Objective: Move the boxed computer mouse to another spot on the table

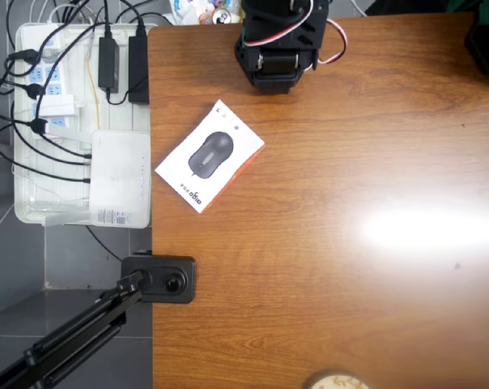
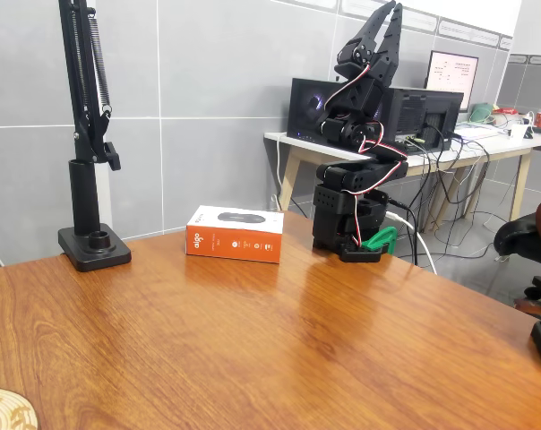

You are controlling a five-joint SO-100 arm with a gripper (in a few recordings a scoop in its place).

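Note:
The boxed computer mouse [image 1: 210,156] lies flat near the table's left edge in the overhead view, turned at an angle, with a dark mouse printed on its white top. In the fixed view the box [image 2: 235,233] shows its orange side and sits at the far side of the wood-grain table [image 2: 297,340]. The black arm stands folded on its base [image 2: 351,215], to the right of the box. My gripper [image 2: 387,11] points straight up, high above the table and well away from the box. Its fingers are spread open with nothing between them.
A white tray [image 1: 34,121] of power strips, cables and a plain white box [image 1: 119,178] sits beside the table's left edge. A black camera-stand base [image 1: 159,278] is clamped at that edge. A round wooden disc [image 1: 338,381] lies at the near edge. The arm's base [image 1: 278,49] stands at the far edge.

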